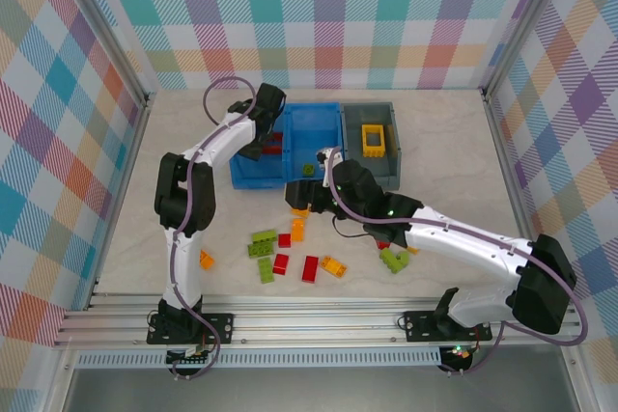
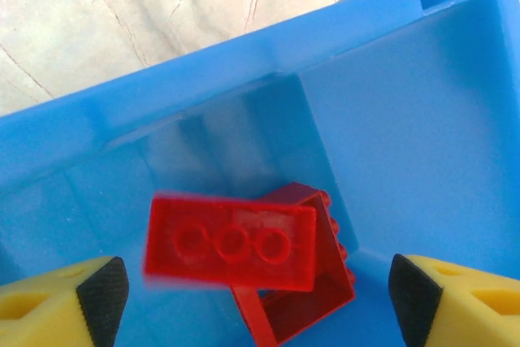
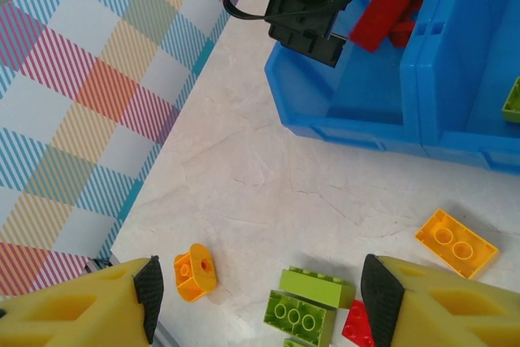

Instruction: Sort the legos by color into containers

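The left end effector (image 2: 258, 290) is spread over the left compartment of the blue bin (image 2: 406, 119), with a red brick (image 2: 231, 241) loose between its fingers. The brick could bounce off the red frame (image 2: 305, 306) below. The right end effector (image 3: 260, 302) hangs spread and empty.

The counter (image 1: 444, 132) has a cream, marble-patterned top with fine dark veining. Three upright panels enclose it: a back wall (image 1: 328, 16), a left wall (image 1: 58, 142) and a right wall (image 1: 570, 113), all covered in a pastel plaid of teal, orange, pink, yellow and purple. Metal posts (image 1: 99, 21) stand at the two rear corners. Aluminium rails (image 1: 319, 320) run along the near edge. Lighting is even and soft, with faint shadows.
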You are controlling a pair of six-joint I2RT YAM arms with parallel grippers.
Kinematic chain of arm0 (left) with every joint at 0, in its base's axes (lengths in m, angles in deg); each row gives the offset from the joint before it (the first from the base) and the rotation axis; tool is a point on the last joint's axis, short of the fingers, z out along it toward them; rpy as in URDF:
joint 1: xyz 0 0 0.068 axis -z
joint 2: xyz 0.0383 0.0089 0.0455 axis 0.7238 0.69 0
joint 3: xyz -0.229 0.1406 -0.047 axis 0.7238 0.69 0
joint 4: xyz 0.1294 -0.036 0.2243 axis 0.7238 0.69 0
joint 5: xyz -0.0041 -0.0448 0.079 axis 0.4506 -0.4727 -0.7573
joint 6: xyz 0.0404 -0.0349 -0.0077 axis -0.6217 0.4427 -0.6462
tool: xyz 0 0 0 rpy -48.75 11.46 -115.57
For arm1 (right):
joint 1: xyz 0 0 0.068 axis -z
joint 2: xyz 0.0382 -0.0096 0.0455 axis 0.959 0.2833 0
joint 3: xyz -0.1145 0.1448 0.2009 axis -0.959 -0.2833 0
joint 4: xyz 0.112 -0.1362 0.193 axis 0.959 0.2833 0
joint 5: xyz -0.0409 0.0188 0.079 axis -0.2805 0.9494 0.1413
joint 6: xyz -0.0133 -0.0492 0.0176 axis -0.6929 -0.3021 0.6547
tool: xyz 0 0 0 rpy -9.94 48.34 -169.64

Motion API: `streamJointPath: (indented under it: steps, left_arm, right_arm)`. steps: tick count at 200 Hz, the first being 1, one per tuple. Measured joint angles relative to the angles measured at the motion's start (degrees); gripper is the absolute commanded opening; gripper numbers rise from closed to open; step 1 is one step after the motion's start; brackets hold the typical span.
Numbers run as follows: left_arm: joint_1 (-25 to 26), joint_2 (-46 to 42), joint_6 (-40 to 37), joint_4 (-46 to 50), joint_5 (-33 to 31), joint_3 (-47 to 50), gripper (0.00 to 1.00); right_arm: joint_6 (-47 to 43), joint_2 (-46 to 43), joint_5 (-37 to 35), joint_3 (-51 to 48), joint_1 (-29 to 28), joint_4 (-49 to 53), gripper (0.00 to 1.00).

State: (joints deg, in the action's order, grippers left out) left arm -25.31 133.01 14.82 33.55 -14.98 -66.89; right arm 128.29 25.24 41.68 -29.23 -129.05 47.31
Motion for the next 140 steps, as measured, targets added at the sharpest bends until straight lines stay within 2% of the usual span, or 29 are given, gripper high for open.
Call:
streamJointPath:
  steps: [33,71,100,140]
  left_arm:
    - [0.00,-1.55,0.11,-1.42,0.04,2.21,0.89]
    - [0.68,-12.48,-1.53,-1.20,0.02,8.52,0.88]
    - [2.34,-27.50,-8.02,1.33,-0.44,12.09,0.89]
    - [4.20,-56.63,-17.73,10.43,-0.24,25.14,0.88]
  right_arm:
    - [-0.07,-1.05,0.66,-0.57,0.04,1.42,0.67]
    - [-1.64,-0.94,1.68,-0.63,-0.37,3.39,0.66]
    - [-6.47,5.38,2.71,2.69,-4.55,5.60,0.65]
    - [-13.88,20.28,6.75,11.61,-14.05,8.22,0.69]
